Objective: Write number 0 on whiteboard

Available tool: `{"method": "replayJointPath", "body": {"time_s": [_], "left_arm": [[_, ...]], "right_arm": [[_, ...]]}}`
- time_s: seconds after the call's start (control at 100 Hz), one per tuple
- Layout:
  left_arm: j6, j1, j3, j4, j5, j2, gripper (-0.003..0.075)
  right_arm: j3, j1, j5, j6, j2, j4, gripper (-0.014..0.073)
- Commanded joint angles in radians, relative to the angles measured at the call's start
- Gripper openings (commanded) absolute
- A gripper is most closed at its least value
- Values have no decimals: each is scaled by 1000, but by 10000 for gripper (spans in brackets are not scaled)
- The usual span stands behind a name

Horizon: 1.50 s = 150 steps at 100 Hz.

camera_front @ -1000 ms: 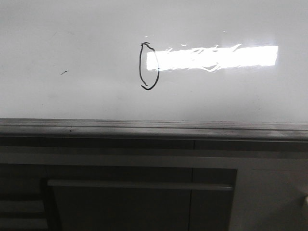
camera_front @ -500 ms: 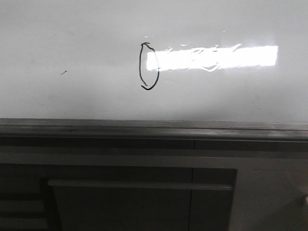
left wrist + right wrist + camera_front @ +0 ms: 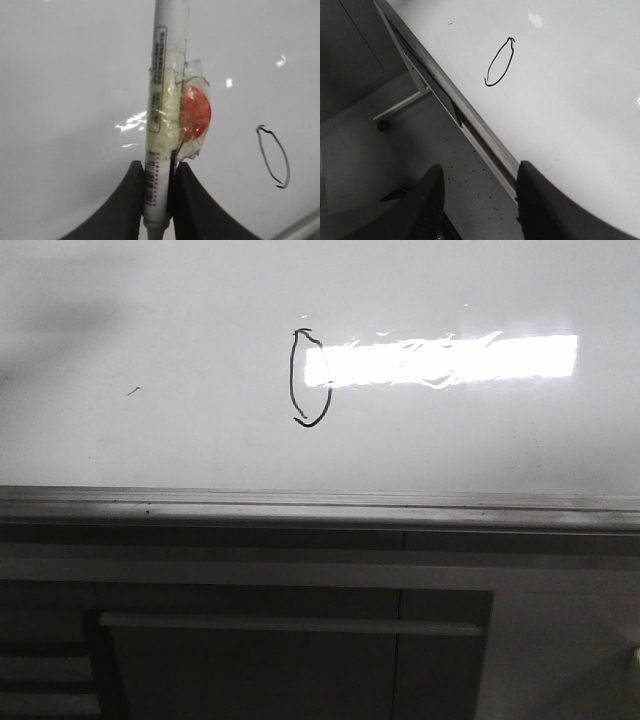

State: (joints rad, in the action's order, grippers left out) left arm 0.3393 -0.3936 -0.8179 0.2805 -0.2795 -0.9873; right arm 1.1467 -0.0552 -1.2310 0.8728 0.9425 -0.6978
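The number 0, a narrow tall black oval with loose ends, stands on the whiteboard beside a bright glare strip. It also shows in the left wrist view and in the right wrist view. My left gripper is shut on a white marker wrapped in tape with a red patch; its tip is out of view. My right gripper is open and empty, over the floor by the board's metal edge rail. Neither gripper shows in the front view.
A tiny dark speck marks the board left of the 0. Below the silver-grey rail is the grey floor with a bar of the frame. A white frame leg with a castor stands on the speckled floor.
A faint shadow has come onto the board's upper left in the front view. The 0 and everything else look the same.
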Motion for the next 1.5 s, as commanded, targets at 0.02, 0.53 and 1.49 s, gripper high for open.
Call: {"method": "replayJointPath", "body": {"time_s": [0.02,0.53,1.49], "left_arm": [[-18,8,109,17,280,56,-20],[172,8,297,-18,653,-125,-20],[305,8,297,-23,670,-195,-18]], "right_arm": [[31,7,48,-2,-8,-36,302],[31,7,48,-2,-8,-41,302],[31,7,23,-9,-8,-44,302]]}}
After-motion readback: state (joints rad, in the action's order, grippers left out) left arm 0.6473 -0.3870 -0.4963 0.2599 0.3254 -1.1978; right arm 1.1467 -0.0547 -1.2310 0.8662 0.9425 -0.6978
